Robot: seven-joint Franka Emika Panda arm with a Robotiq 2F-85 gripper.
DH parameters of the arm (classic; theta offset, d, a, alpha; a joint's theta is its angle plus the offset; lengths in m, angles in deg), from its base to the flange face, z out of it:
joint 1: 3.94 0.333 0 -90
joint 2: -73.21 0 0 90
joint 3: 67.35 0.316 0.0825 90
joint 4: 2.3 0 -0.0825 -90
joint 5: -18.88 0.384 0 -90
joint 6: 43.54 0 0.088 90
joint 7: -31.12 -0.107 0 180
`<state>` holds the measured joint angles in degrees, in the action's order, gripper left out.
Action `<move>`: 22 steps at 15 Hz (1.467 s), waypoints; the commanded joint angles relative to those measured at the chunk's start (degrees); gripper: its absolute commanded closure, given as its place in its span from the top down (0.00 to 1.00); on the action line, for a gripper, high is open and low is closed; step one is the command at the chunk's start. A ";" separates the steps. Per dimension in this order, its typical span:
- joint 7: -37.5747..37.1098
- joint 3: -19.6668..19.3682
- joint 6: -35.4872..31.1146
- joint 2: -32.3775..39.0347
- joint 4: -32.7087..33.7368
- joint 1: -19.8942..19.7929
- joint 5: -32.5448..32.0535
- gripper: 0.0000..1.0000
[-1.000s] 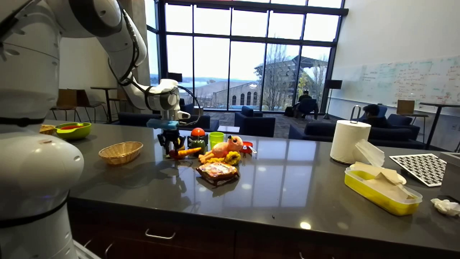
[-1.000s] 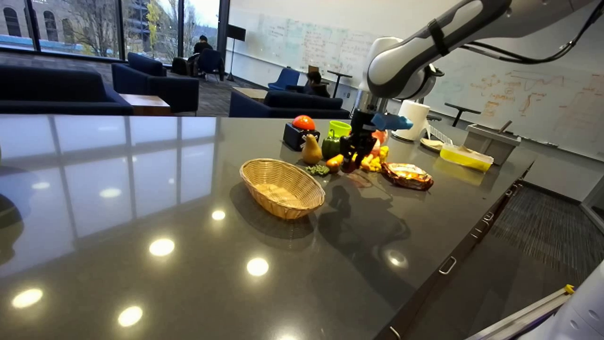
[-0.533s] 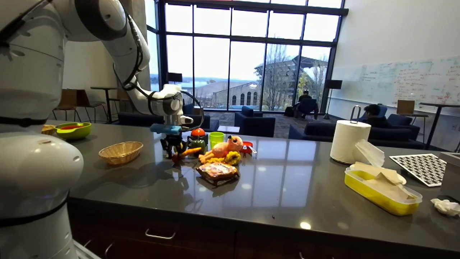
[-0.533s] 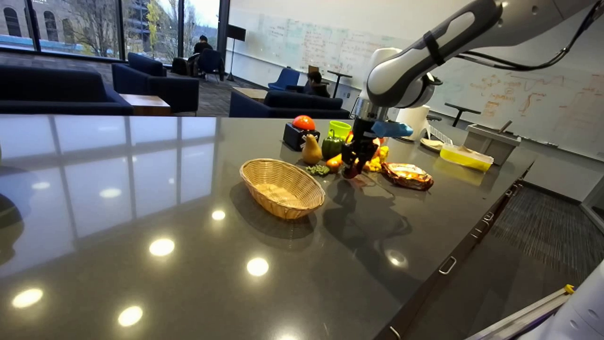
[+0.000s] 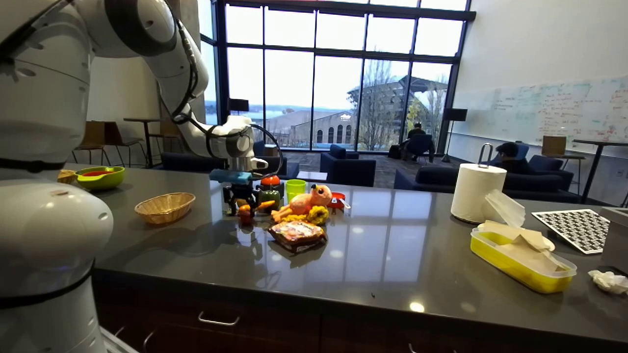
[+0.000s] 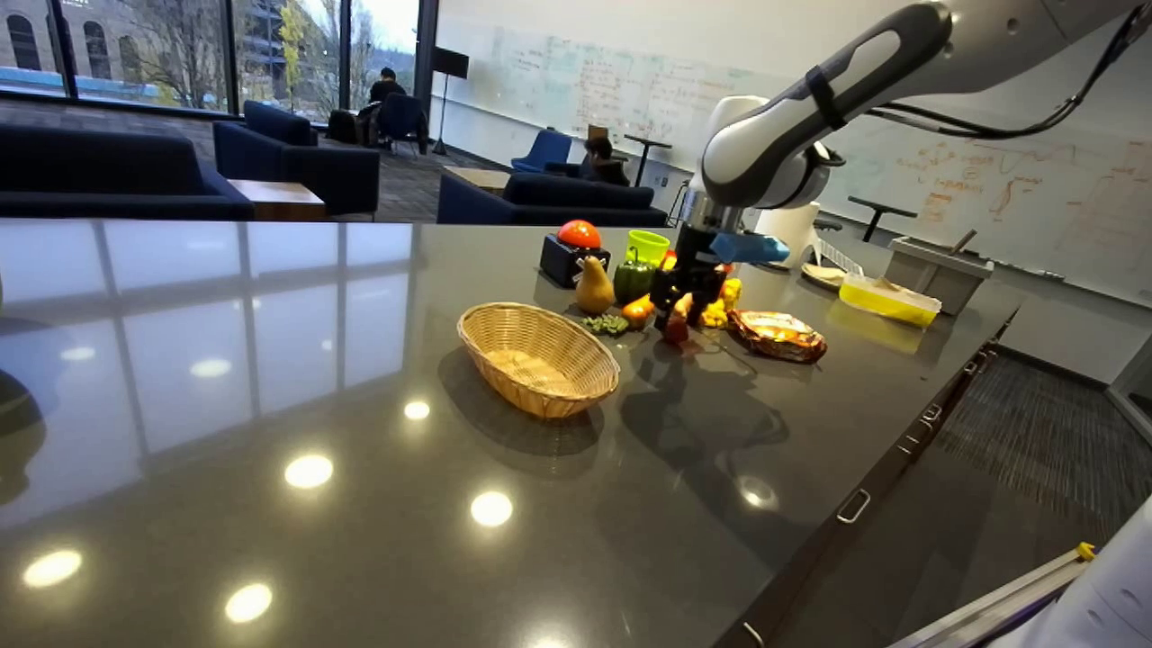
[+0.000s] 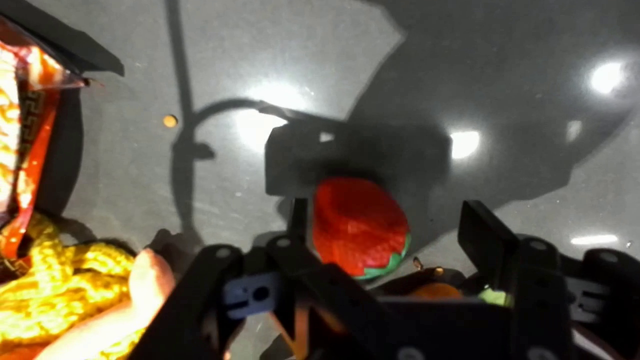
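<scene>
overhead, a black gripper [image 7: 386, 217] is straddling a red strawberry-shaped piece [image 7: 357, 225], its angular fingers [image 7: 482, 235] standing spread on either side, one just beside the piece and the other well apart in the wrist view; whether the nearer one is touching, the view is not making clear. the piece is showing a finely ridged skin and a jagged green edge, and is appearing to rest on the polished grey countertop [image 5: 373, 274]. nearby, a smooth tan pear [image 6: 594, 286] and a lobed green pepper [image 6: 634, 281] are standing by a lime-green cup [image 6: 648, 243], while a pink plush bird [image 5: 314, 198] is lying over a knobbly yellow bundle [image 5: 318, 214]. an oval woven basket [image 6: 531, 360] is sitting apart. a crinkled, glossy packet [image 5: 298, 234] is carrying a maze-like printed border, its other print too small to read; behind, a whiteboard [image 5: 564, 108] is bearing handwriting in several colours, likewise unreadable.
</scene>
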<state>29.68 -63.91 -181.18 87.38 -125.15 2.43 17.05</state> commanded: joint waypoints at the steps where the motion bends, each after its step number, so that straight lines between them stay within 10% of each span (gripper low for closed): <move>1: -0.61 -0.27 -0.63 -0.50 0.73 -0.32 -1.29 1.00; 22: 1.21 -0.61 -1.34 5.37 16.75 0.10 -8.77 1.00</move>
<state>29.57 -64.20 -183.35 90.62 -111.91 2.69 8.87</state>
